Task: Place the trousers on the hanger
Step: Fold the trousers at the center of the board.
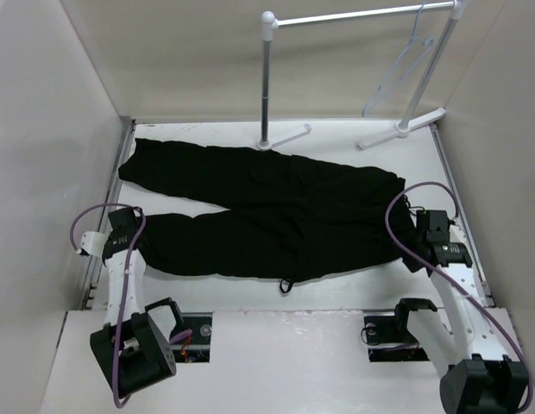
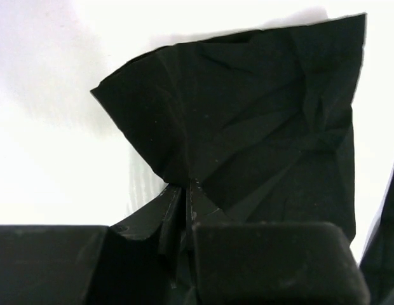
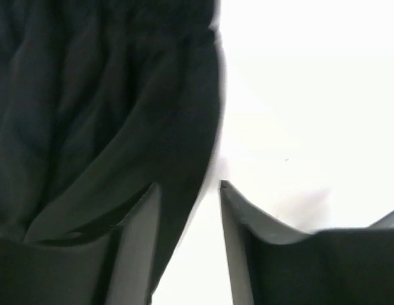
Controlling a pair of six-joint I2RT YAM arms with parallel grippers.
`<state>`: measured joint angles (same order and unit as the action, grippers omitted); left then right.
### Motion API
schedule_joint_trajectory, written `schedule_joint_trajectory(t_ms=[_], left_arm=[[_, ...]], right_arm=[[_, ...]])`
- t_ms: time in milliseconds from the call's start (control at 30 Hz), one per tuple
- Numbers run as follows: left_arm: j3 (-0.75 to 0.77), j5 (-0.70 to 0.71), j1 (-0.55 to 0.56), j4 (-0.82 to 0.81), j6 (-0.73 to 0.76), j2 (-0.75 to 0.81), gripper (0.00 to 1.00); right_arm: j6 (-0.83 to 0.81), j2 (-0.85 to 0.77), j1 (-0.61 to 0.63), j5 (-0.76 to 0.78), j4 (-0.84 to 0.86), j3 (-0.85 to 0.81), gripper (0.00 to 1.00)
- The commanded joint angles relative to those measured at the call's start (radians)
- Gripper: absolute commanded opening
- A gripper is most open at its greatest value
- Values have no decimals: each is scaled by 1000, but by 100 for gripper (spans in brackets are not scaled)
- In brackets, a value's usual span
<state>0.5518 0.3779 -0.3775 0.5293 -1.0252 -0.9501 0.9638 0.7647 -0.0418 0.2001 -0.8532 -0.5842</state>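
We see our left gripper [image 2: 184, 190] pressed together, pinching a fold of the trousers [image 2: 260, 127] at the cuff of the near leg; the cloth rises in a crumpled peak from the fingertips. Our right gripper [image 3: 187, 190] stands spread. One finger [image 3: 133, 241] lies over the black cloth, the other [image 3: 241, 235] over the bare table [image 3: 311, 95], and the edge of the waist runs into the gap between them. We cannot tell whether either finger touches the cloth.

From above, the trousers lie flat across the table with the waist at the right and the two legs reaching left. A drawstring loop [image 1: 287, 285] pokes out at the near edge. The hanger [image 1: 405, 60] hangs on the rail stand [image 1: 354, 15] at the far right, well apart from the trousers.
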Motion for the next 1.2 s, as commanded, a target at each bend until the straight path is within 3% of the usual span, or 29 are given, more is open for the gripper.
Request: schedule_joint_trajectory(t_ms=[0,133,467,633,767,933,1167], left_arm=[[68,73,41,8,36,-10,4],[63,90,55,-5,57,-7,3],[69,88,62,-32,51,-53,2],[126,96,50,-26,50,-68,2],[195,110,6,-17,59,-72,2],[365,118,-18,-34,62,-169,0],[733,191,85,-54,108,-470,0]], right_arm=[[15,25,-62,74,32,7,51],[12,100,-128,62,135,23,51],[50,333,-134,-4,350,76,48],[56,386,-134,-16,404,64,21],[40,290,-139,-8,336,23,12],[-13,229,-132,61,273,-93,11],[-40,379,-111,111,344,-294,12]])
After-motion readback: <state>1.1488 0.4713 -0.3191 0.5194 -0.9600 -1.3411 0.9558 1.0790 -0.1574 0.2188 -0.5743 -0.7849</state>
